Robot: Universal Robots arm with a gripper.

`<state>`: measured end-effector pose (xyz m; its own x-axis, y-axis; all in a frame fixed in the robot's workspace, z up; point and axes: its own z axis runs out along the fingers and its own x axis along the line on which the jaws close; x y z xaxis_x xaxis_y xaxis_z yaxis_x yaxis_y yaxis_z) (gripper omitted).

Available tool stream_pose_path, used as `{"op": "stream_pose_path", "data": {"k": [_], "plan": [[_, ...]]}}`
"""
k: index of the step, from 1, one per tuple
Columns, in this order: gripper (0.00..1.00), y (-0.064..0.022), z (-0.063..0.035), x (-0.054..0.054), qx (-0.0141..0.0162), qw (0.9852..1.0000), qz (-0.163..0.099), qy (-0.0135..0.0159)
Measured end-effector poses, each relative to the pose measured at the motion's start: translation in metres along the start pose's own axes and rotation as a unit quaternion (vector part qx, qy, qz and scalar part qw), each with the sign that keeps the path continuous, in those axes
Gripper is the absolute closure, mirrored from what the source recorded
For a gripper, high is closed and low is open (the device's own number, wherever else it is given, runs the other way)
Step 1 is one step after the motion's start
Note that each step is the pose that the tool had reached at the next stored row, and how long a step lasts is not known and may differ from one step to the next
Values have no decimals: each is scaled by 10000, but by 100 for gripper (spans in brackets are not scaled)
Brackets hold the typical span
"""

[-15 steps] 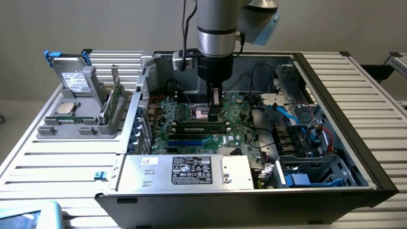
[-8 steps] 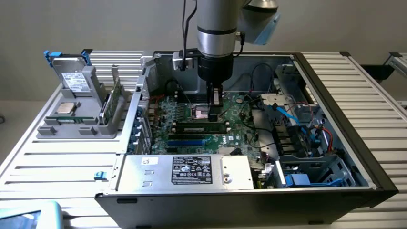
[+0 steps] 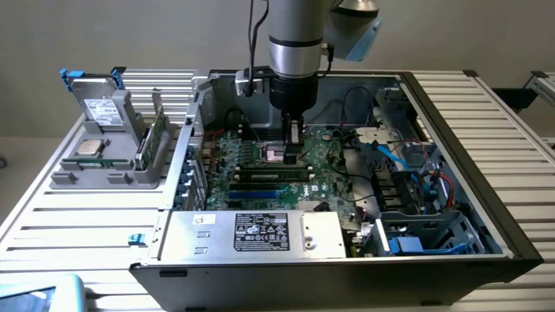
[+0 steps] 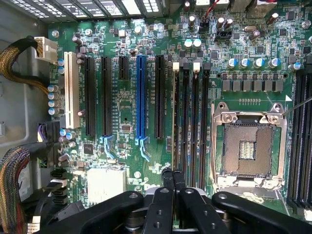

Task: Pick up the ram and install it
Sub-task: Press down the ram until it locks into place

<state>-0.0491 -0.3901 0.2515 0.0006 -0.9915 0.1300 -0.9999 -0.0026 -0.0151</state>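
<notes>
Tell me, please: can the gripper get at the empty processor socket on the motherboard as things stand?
Probably yes. The gripper hangs shut inside the open case, just beside the processor socket; no cable or card seems to lie over the socket.

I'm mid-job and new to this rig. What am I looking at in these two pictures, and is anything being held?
The exterior view looks from outside at a robot arm reaching down into an open computer case on a slatted table. The wrist view comes from a camera on the arm, looking straight down at the green main board. The black parts at its edge are the jaws, shut together just over the long memory slots. I see nothing between them. Beside the case, on the exterior view's left, a grey holder carries a boxy drive, a square processor chip and an upright green memory stick.
</notes>
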Motion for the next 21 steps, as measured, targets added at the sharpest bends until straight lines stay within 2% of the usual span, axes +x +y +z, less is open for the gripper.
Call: {"op": "stream_pose_path", "data": {"k": [3, 6, 9, 11, 21], "plan": [[89, 4, 11, -2, 0, 10000, 1, 1], [89, -9, 48, -6, 14, 10000, 1, 2], [89, -72, 76, -9, 22, 10000, 1, 2], [89, -102, 94, -11, 22, 10000, 1, 2], [89, -142, 187, -18, 22, 10000, 1, 1]]}}
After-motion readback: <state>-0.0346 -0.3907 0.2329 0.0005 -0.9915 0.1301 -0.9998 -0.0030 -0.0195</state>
